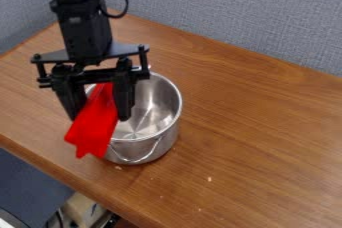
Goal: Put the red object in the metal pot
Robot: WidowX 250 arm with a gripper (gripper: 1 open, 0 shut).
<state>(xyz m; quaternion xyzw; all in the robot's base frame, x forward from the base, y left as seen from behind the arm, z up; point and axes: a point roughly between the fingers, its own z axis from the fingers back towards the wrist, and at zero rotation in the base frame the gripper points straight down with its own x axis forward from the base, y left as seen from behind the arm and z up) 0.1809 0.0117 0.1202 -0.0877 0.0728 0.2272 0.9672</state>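
Note:
The red object [90, 132], a bright red cloth, hangs tilted between the fingers of my gripper [94, 114], which is shut on its upper end and points almost straight down. The metal pot [158, 110] stands upright on the wooden table, shiny and round, with a thin wire handle at its front. From this camera the cloth's lower end overlaps the pot's left rim and outer wall. I cannot tell whether it is inside the pot, above it or in front of it. The pot's left side is hidden behind the cloth and the fingers.
The brown wooden table [254, 112] stretches to the right and back, with its front edge running close below the pot. A grey-blue wall [267, 12] stands behind the table. The black arm rises from the gripper to the upper left.

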